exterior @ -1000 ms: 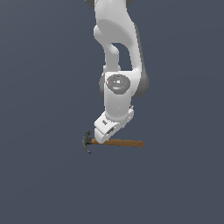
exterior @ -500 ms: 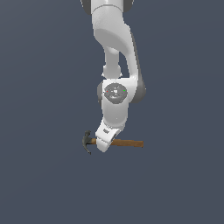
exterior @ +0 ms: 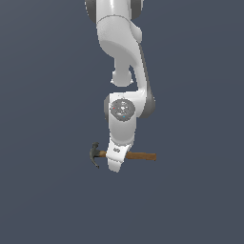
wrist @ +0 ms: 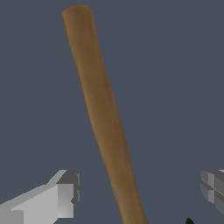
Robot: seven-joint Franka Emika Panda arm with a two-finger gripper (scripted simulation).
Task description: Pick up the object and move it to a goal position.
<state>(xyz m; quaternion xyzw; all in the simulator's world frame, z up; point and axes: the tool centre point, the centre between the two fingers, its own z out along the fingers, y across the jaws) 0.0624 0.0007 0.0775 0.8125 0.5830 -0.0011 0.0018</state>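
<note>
Ground (exterior: 43, 200): one flat, unbroken slate blue-grey expanse filling both views; no seam, edge or horizon to mark floor from wall; surface matte, untextured; light even and diffuse; tone perhaps a shade paler in the wrist view (wrist: 175, 87), though hard to judge; no furniture, windows or fixtures discernible.

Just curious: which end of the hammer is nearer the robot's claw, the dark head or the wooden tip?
The dark head; the gripper straddles the wooden handle close beside it.
</note>
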